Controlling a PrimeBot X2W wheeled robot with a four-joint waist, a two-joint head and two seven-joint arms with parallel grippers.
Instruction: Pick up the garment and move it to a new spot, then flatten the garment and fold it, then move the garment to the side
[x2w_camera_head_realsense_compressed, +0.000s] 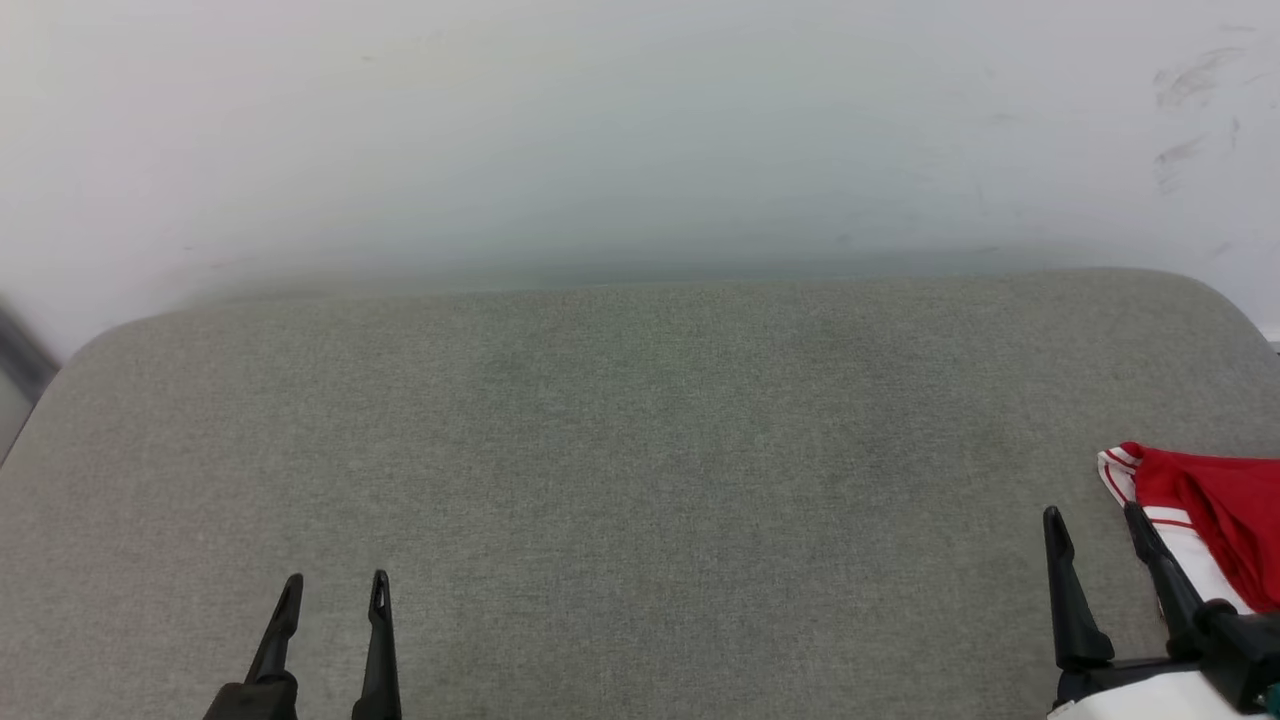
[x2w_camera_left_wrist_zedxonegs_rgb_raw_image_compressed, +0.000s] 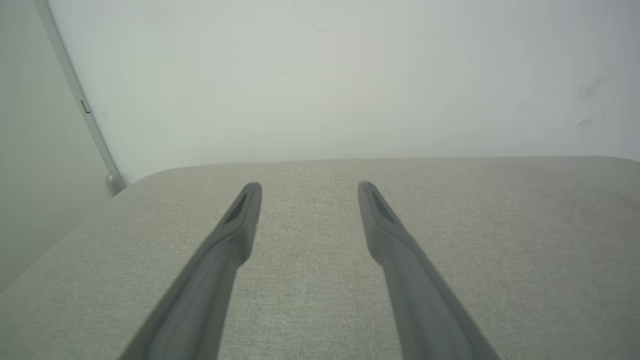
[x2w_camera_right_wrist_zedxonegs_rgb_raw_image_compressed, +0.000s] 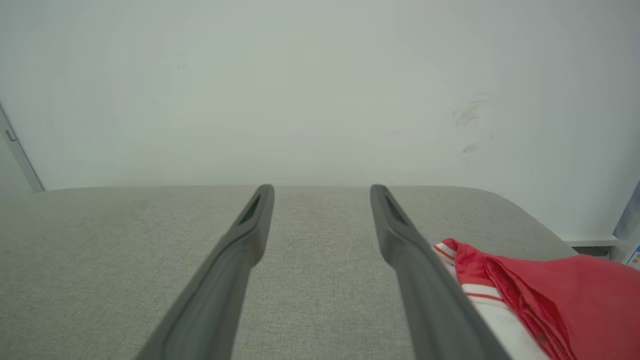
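Note:
The red garment (x2w_camera_head_realsense_compressed: 1215, 520) lies bunched at the right edge of the grey fabric surface (x2w_camera_head_realsense_compressed: 640, 450), a white sleeve with red-white striped trim facing left. In the right wrist view the garment (x2w_camera_right_wrist_zedxonegs_rgb_raw_image_compressed: 550, 295) sits just right of my right finger. My right gripper (x2w_camera_head_realsense_compressed: 1095, 515) is open beside it, its right fingertip close to the striped trim, holding nothing. At the lower left my left gripper (x2w_camera_head_realsense_compressed: 335, 582) hangs open and empty over bare fabric. Its two fingers in the left wrist view, left gripper (x2w_camera_left_wrist_zedxonegs_rgb_raw_image_compressed: 308, 186), stand well apart.
A pale wall (x2w_camera_head_realsense_compressed: 640, 130) rises right behind the surface's far edge, with dark scuff marks (x2w_camera_head_realsense_compressed: 1190, 80) at the upper right. The surface has rounded far corners. A grey vertical strip (x2w_camera_left_wrist_zedxonegs_rgb_raw_image_compressed: 75, 90) runs down the wall at the left.

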